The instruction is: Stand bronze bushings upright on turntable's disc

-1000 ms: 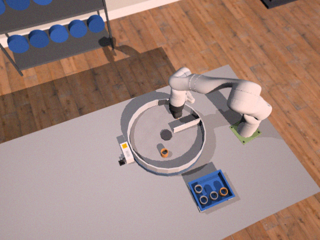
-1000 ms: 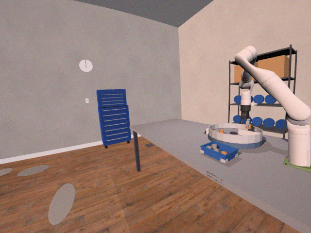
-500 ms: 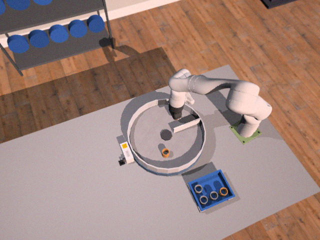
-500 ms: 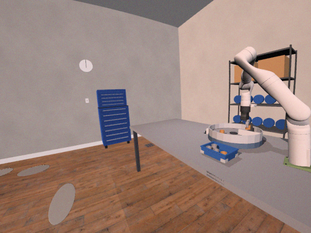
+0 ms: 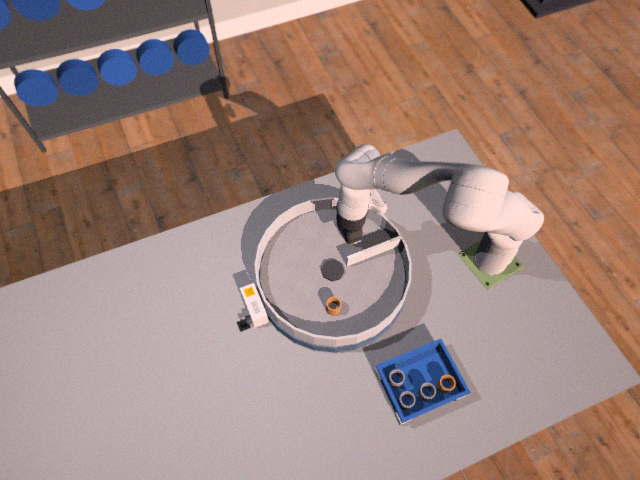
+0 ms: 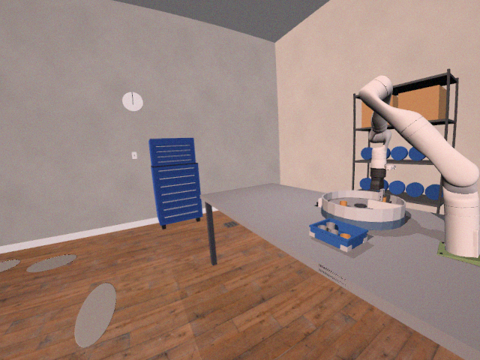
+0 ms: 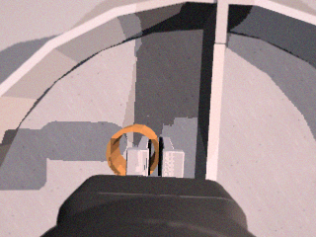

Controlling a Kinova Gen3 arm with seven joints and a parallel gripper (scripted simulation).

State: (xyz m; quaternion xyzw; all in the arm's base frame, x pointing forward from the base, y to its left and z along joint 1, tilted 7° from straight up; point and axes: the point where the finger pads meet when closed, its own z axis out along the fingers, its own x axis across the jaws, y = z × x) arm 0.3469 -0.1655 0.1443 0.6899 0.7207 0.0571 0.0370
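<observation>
crate (image 5: 417, 414) (image 6: 329, 237) beside turntable (image 5: 336, 343) (image 6: 360, 217) (image 7: 91, 24), bushing (image 5: 333, 311) (image 6: 343, 203) on disc (image 5: 294, 263) (image 6: 351, 204) (image 7: 89, 94)

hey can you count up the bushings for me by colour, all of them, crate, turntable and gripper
Orange-bronze bushings: 3 (one standing on the disc, one in the gripper, one in the crate)
Grey steel bushings: 3 (all in the crate)
Total: 6

A workshop: a blue drawer cabinet (image 6: 176, 193) by the wall, and metal shelving (image 5: 121, 114) (image 6: 449, 100) holding blue cylinders (image 5: 117, 67) (image 6: 398, 153).
</observation>
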